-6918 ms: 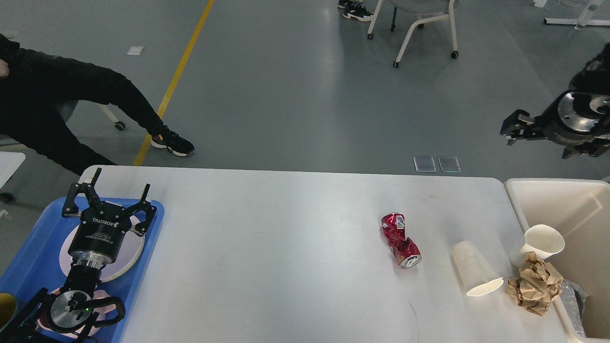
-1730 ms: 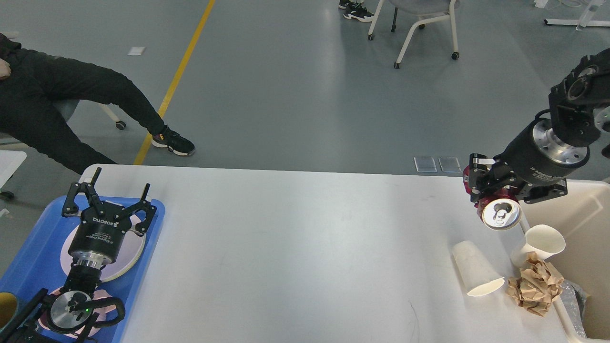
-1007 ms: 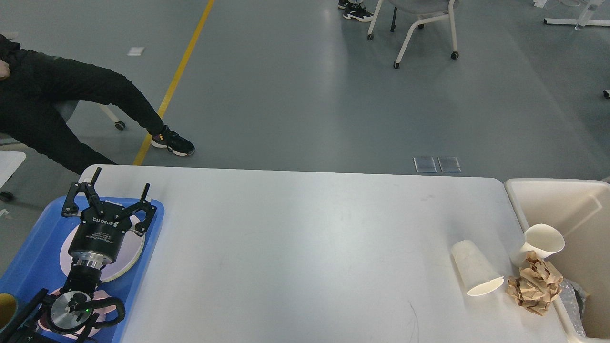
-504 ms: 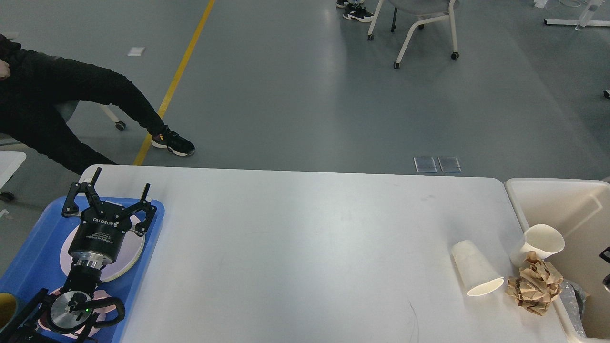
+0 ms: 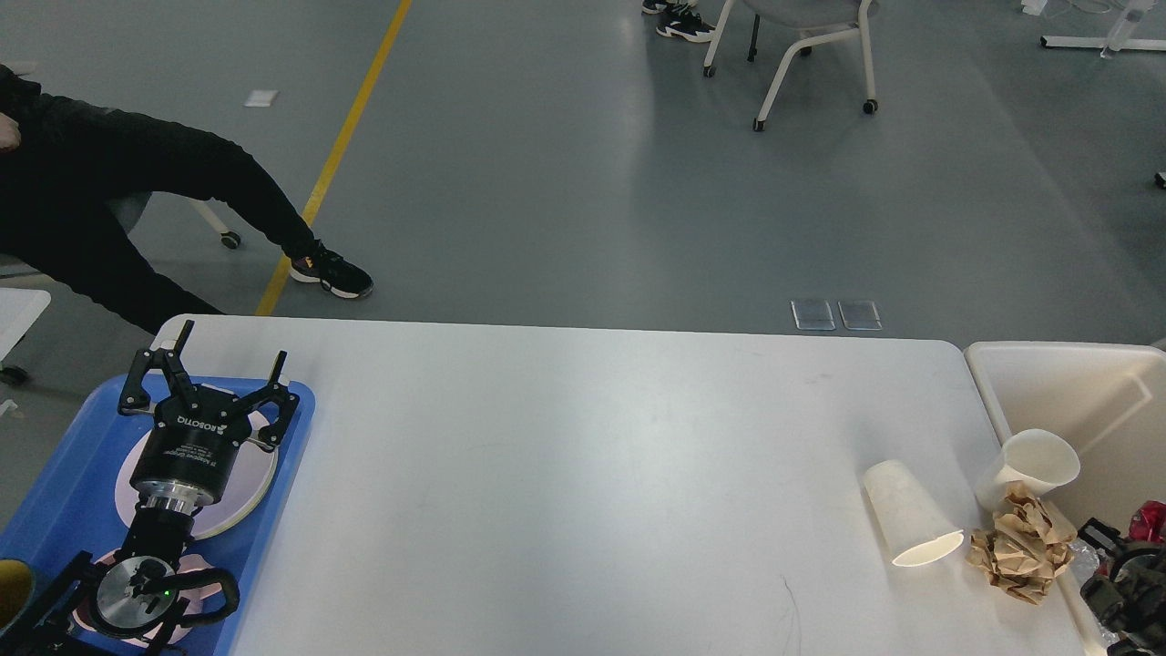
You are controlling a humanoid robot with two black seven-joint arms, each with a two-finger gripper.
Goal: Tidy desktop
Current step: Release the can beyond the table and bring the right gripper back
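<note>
The left gripper, fingers spread, is held over the blue tray at the desktop's left end; the right gripper is closed on the red can at the bin.

The worktop is plain white. A blue tray carries a pale pink plate. Two paper cups are off-white, the crumpled paper brown, the bin beige, the floor line yellow.

"ROBOTIQ" in white on left gripper body
</note>
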